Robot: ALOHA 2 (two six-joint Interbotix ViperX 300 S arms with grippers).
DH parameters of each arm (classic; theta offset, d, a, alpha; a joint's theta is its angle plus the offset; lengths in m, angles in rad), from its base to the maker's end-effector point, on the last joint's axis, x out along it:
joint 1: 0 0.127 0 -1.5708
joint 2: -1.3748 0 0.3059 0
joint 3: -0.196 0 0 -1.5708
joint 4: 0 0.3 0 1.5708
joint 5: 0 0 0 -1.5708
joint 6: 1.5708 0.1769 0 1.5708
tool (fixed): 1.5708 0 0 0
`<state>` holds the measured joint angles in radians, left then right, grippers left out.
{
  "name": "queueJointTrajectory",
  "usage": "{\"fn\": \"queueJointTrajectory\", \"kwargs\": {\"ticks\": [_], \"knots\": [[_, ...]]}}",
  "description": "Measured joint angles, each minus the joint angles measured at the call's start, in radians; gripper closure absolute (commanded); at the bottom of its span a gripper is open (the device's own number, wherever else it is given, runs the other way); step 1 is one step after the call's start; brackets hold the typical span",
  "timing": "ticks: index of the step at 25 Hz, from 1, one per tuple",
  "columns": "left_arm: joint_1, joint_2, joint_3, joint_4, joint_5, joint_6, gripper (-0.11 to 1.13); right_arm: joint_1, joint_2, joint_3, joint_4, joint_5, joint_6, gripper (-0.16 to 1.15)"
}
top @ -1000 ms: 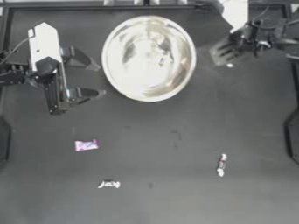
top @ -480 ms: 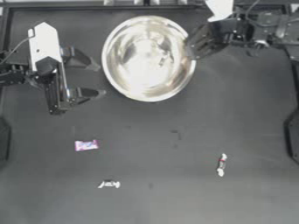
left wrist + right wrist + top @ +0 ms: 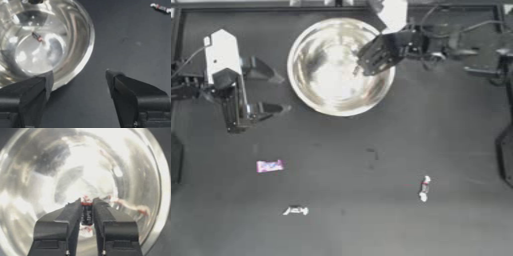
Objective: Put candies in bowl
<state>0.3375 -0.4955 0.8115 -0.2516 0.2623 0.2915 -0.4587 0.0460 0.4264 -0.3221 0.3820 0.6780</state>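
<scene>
now over the bowl [image 3: 321, 95], right hand [image 3: 87, 203] grips a candy [image 3: 87, 216].

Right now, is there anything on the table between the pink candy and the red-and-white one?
Nothing: in the top view, bare table separates the pink candy and the red-and-white candy.

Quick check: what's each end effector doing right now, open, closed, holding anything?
Left end effector: open, empty, beside the bowl.
Right end effector: shut on a candy, over the bowl.
</scene>
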Motion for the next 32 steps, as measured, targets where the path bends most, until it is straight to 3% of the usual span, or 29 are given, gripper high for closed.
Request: {"fn": "queueJointTrajectory", "kwargs": {"ticks": [4,8,14,19,32], "knots": [[-0.011,0.0,0.006,0.002,0.021,0.0,0.06,-0.003,0.005,-0.003,-0.023,-0.044,-0.032,-0.08],[-0.028,-0.002,0.006,0.0,0.086,0.0,0.06,-0.002,-0.006,-0.002,-0.023,-0.118,-0.035,-0.01],[-0.031,0.0,0.005,0.0,0.199,-0.005,0.02,0.018,-0.071,0.028,-0.032,-0.156,-0.037,-0.01],[-0.04,-0.002,0.006,0.0,0.276,-0.054,-0.01,0.057,-0.158,0.072,-0.034,-0.158,-0.037,-0.01],[-0.127,0.031,0.02,0.003,0.327,-0.146,0.0,0.232,-0.325,0.127,-0.072,-0.083,-0.041,-0.01]]}}
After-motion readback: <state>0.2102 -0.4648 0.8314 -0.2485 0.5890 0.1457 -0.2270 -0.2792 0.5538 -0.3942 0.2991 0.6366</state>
